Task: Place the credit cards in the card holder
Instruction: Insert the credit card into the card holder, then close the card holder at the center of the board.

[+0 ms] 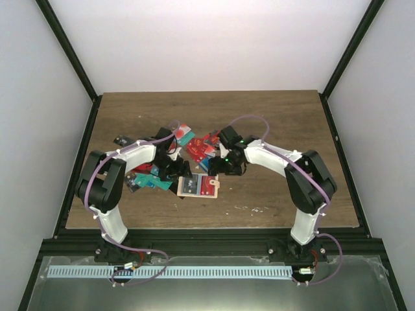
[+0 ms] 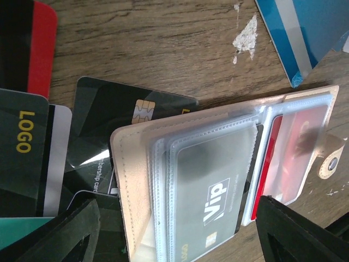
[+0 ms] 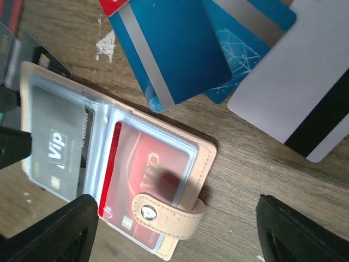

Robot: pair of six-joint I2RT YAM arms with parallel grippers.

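The tan card holder (image 1: pixel 198 186) lies open on the table. A grey "Vip" card (image 2: pixel 212 185) sits in its clear left sleeve and a red card (image 3: pixel 147 164) in its right sleeve. The snap tab (image 3: pixel 163 210) is folded over the red card. My left gripper (image 1: pixel 175 170) is open, with its fingers either side of the holder's left leaf (image 2: pixel 136 164). My right gripper (image 1: pixel 227 165) is open and empty, just above the holder's tab side (image 3: pixel 204 158). Loose credit cards (image 1: pixel 194 146) lie in a pile behind the holder.
A black chip card (image 2: pixel 109 109) lies partly under the holder's left edge, and a dark "LOGO" card lies to the left of the holder. Blue cards (image 3: pixel 174 43) and a white card with a black stripe (image 3: pixel 305 93) lie close beyond it. Black frame posts border the table.
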